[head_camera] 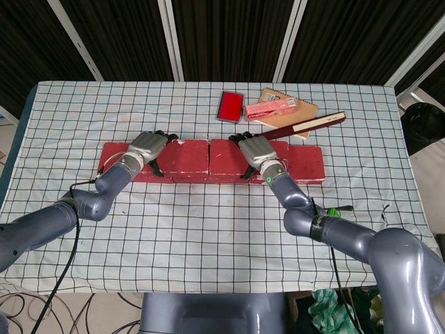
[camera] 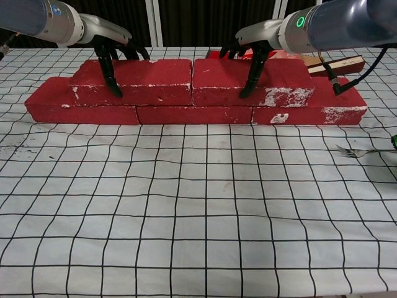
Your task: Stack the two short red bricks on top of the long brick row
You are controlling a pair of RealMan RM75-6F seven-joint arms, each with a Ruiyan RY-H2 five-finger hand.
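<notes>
Head view, left hand (head_camera: 148,145): draped over the left short red brick (camera: 133,81), fingers hooked behind its far edge and thumb down the front face, letting go of it
Right hand (head_camera: 255,148): set the same way over the right short red brick (camera: 282,79), fingers curled past the back edge, thumb at the front face, letting go of it
Short bricks: lying end to end, touching at the middle, both resting on the long row of red bricks (camera: 192,113)
Long row: flat on the table, sticking out past the upper bricks at both ends; white scuffs on the front faces, most at the right
Table covering: white cloth with a black grid (head_camera: 208,229)
Behind the bricks, from the head view: a red rectangular tin with a grey rim (head_camera: 230,106), a pink flat box (head_camera: 270,107) lying on a tan spiral notebook (head_camera: 304,110), and a dark red book with pale page edges (head_camera: 306,126) angled just behind the row's right end
Writing: print on the pink box too small to read; no other label legible
Right of the table: a fork with a green handle (camera: 372,149) lying on the cloth, well apart from the bricks
</notes>
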